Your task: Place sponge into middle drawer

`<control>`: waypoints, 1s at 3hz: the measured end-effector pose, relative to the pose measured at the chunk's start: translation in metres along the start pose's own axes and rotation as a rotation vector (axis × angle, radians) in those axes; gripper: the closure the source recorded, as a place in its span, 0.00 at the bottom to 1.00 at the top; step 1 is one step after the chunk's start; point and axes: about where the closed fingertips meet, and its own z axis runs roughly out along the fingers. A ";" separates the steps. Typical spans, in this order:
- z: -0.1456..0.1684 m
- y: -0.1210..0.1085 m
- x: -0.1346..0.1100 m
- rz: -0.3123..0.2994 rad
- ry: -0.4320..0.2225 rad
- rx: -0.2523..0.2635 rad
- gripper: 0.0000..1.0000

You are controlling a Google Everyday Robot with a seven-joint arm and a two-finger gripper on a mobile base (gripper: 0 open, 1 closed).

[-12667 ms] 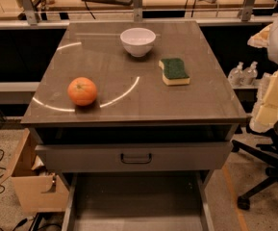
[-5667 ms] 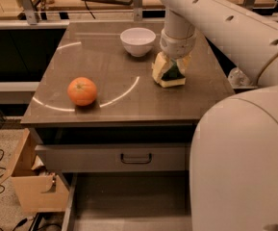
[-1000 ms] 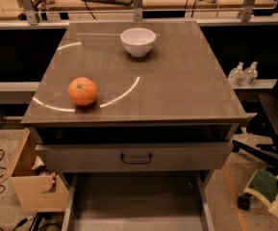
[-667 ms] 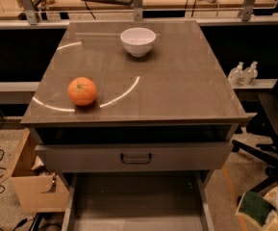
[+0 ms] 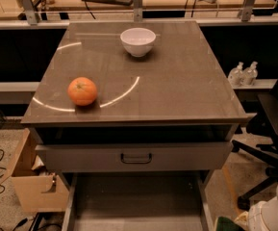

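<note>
- The gripper (image 5: 266, 215) sits in the bottom right corner of the camera view, low down and just outside the right wall of the middle drawer (image 5: 136, 201). Only its pale bulk shows, so I cannot tell whether it is open or closed.
- A dark green sliver just left of that bulk, at the bottom edge, is most likely the scouring face of the sponge (image 5: 227, 224). It lies beside the drawer, not over its floor, and none of its yellow foam can be seen.
- The drawer is pulled out below the worktop (image 5: 177, 81), and the part of its flat grey floor that shows is bare. It looks set out this way to receive the sponge from above.
- As I judge it, the carry is nearly done. What remains is a short move leftward over the low side wall, then a release.
- The risk is catching that thin wall, or letting go outside it.
- Above the open tray, 1 drawer front (image 5: 105, 155) with 1 dark loop handle (image 5: 136, 158) is shut.
- On the worktop stand 1 white bowl (image 5: 138, 41) near the back and 1 orange (image 5: 82, 91) at front left, well apart.
- Off the cabinet are 2 bottles (image 5: 243, 73) on a shelf to the right, 1 cardboard box (image 5: 32, 189) on the floor at left, and 1 dark chair (image 5: 273, 124) at right.
</note>
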 end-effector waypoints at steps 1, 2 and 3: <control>0.000 0.000 0.000 0.000 0.000 0.000 1.00; 0.008 -0.003 -0.007 0.003 0.020 0.008 1.00; 0.036 -0.014 -0.030 -0.008 0.038 0.036 1.00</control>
